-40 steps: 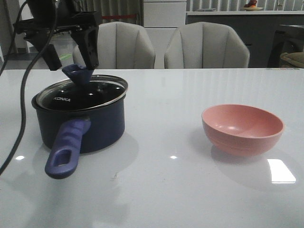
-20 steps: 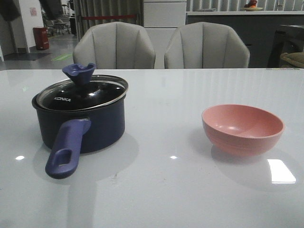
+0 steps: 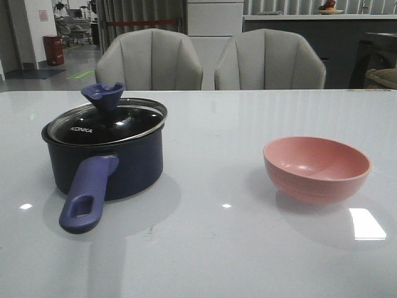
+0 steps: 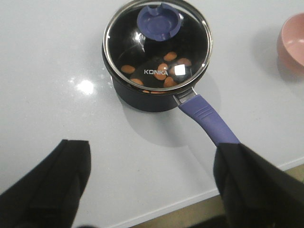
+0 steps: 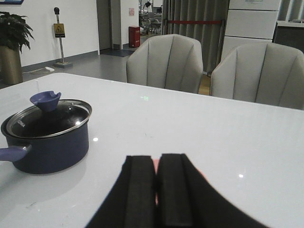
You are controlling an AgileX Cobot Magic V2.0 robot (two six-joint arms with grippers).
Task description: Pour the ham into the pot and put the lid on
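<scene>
- Table [image 3: 248,261]: white glossy top, carries everything; bare stretch lies between the left jaws and the pot, so that arm is well clear of the work.
- Chairs [image 3: 149,59]: two grey ones at the far edge, beyond both arms, no part in the job.
- Pot [image 3: 105,158]: dark navy, stands upright, well ahead of the left jaws and off to one side of the right jaws. Its long purple-blue handle [image 4: 209,121] points back toward the left gripper's side, prob. so it is easy to reach.
- Bowl [image 3: 316,169]: pink, upright, looks empty in front view; sits just ahead of the right jaws, mostly hidden behind them in the right wrist view. Only its rim shows at the edge of the left wrist view.
- Lid [image 4: 157,42]: glass w/ steel rim, sits on the pot, a bit tilted in front view, maybe not fully seated. Knob [image 3: 103,95] free, nothing touching it.
- Left gripper [image 4: 147,190]: jaws spread wide, holding nothing, hanging above the table edge short of the pot.
- Right gripper [image 5: 156,190]: the two black fingers [image 5: 138,190] nearly closed w/ a small gap, prob. something small between them.
- Ham [image 4: 161,73]: small orange pieces on the pot floor, seen thru the glass, far ahead of the left jaws. Judging by this: pour done, cover done, task approx. complete; only the lid's seating is worth a check.
</scene>
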